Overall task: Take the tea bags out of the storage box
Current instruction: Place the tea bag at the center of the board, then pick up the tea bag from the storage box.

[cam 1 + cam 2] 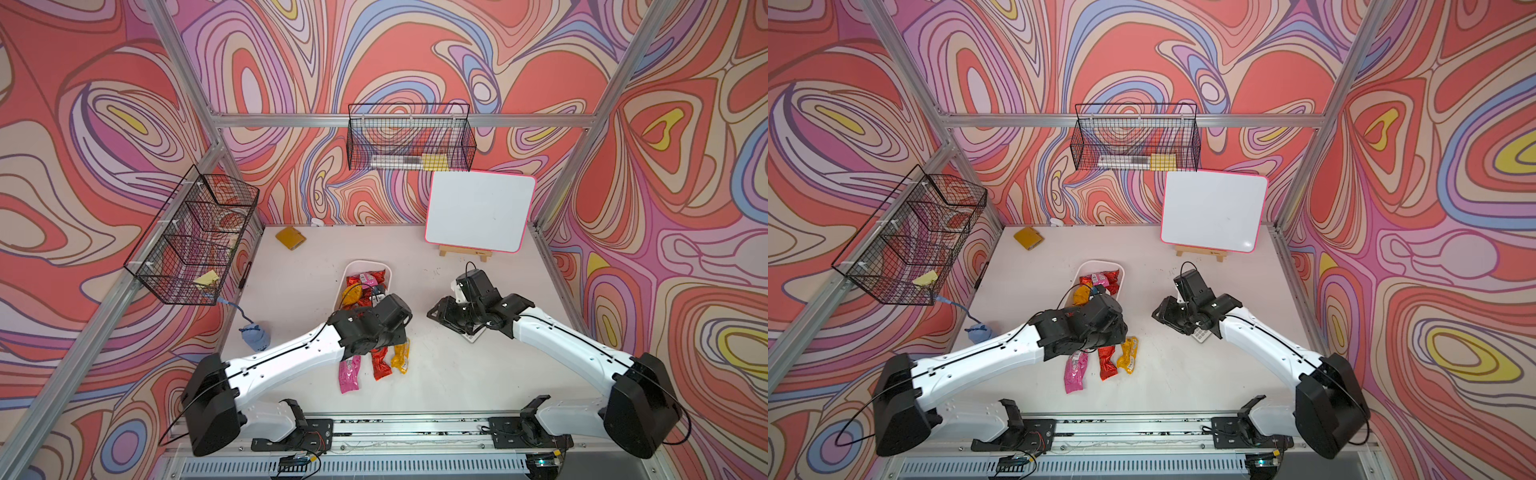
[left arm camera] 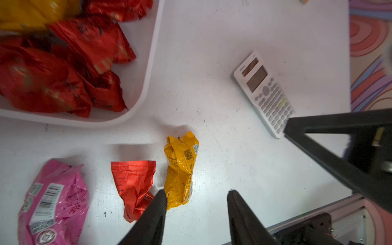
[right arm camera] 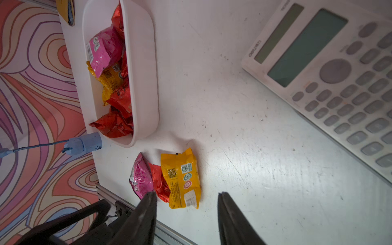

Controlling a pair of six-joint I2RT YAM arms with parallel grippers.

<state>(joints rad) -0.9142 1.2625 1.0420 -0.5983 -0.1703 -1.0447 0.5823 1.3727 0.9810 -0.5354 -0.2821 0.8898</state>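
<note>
The left arm (image 1: 286, 353), a white-shelled limb with black joints, reaches forward and inward from its base, its black wrist (image 1: 374, 324) bent downward. The left gripper (image 2: 197, 193), a pair of black ribbed fingers (image 2: 157, 212), points down with its jaws standing parted. The right arm (image 1: 561, 336), built alike, stretches inward from the opposite side, its wrist (image 1: 478, 307) held low too. The right gripper (image 3: 187, 194) hangs with jaws apart, clasping nothing.

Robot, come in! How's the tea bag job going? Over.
Left gripper open, right gripper open, both empty. Three tea bags out on table; more in box. Calculator nearby, not blocking.
</note>
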